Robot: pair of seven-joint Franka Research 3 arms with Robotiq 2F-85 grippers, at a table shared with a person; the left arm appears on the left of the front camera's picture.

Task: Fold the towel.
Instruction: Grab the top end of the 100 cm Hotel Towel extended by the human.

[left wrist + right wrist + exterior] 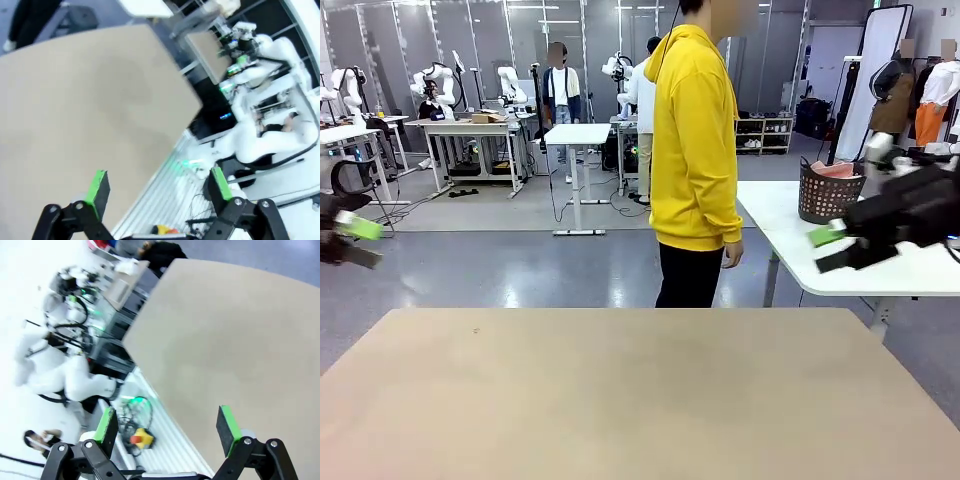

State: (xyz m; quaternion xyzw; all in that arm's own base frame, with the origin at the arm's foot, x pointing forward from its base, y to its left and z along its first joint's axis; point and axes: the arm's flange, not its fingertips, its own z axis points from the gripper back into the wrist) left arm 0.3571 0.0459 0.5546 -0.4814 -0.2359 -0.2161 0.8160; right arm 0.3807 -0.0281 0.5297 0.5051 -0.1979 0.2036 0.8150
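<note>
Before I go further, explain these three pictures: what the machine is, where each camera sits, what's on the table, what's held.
This is a two-armed robot. The front picture comes from a fixed camera between the arms, looking across the beige table at a person in a yellow hoodie. The left gripper and right gripper, black claws with green pads, hang at its sides. The other two pictures come from a camera on each wrist, looking along those fingers at the tabletop. Both grippers are open and hold nothing. The pink towel sits in a dark basket on a white side table.
</note>
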